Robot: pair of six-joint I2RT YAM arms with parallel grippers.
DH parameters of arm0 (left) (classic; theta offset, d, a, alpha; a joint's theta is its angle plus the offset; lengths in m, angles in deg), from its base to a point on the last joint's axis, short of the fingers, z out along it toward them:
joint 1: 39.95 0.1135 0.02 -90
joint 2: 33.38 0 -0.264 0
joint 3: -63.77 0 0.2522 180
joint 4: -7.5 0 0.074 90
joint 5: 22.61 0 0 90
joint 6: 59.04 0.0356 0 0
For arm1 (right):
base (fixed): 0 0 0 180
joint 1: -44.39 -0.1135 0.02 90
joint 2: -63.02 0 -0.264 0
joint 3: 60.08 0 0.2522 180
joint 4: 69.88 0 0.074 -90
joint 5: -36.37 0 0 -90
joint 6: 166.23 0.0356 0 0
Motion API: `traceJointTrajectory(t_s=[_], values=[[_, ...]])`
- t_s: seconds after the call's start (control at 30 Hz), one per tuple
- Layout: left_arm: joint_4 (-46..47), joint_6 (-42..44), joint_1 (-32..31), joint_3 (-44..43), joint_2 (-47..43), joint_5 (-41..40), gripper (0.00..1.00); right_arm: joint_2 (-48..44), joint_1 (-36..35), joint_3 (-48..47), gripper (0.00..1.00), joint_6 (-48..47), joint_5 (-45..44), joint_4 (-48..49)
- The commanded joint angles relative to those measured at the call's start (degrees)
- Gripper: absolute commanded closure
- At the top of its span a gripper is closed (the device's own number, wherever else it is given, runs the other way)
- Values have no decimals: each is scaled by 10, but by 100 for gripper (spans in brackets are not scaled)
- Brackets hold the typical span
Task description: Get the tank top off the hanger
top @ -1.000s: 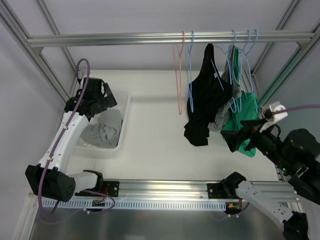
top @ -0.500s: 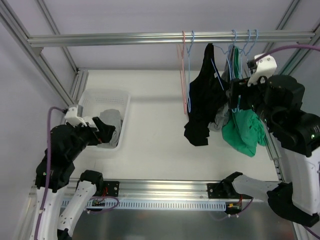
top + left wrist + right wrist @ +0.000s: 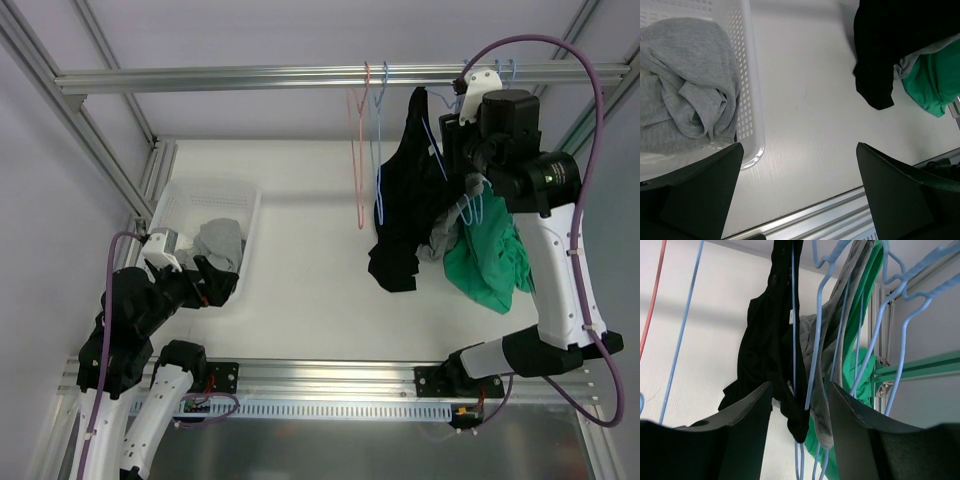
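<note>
While your right hand (image 3: 800, 385) stands half-narrow around the black tank top (image 3: 760, 355) and its blue hanger (image 3: 792, 290) on the rail (image 3: 250, 77), I can't tell if it pinches. Step: grasp. Next: clamp cloth only, slip strap off. Left hand (image 3: 800, 145) wide, by the basket (image 3: 747, 75).

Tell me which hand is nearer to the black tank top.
Right. The right hand is up at the hangers, around the black tank top; the left hand is far off, by the white basket.
</note>
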Motion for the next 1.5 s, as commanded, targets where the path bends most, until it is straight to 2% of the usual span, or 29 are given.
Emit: traceJointTrajectory(t_s=[0.0, 0.17, 0.2, 0.23, 0.3, 0.4, 0.83, 1.0, 1.13, 1.27, 1.4, 1.47], values=[[25, -3, 3, 8, -16, 22, 1, 12, 20, 5, 49, -14, 31, 40], [29, -3, 4, 10, -9, 27, 1, 12, 32, 59, 62, 4, 64, 85], [29, -3, 3, 11, -6, 28, 1, 6, 32, 70, 65, 7, 69, 95], [29, -3, 3, 11, -3, 31, 1, 0, 32, 91, 74, 11, 73, 117], [29, -2, 3, 11, 2, 33, 1, -20, 33, 113, 76, 26, 85, 143], [30, 0, 3, 11, 5, 37, 1, -37, 37, 144, 100, 43, 103, 183], [33, -4, -4, 17, -10, 41, 1, -123, 38, 216, 100, 122, 134, 330], [38, 3, -4, 14, -11, 60, 1, -174, 37, 231, 100, 135, 144, 317], [56, 21, -4, -20, 20, 124, 1, -235, 38, 250, 100, 149, 143, 218], [115, -11, -4, -113, 98, 260, 1, -328, 37, 304, 100, 153, 205, 159], [146, -31, -23, -222, 189, 286, 1, -411, 37, 312, 100, 149, 238, 69], [146, -29, -90, -294, 246, 268, 1, -447, 38, 308, 100, 140, 283, 8]])
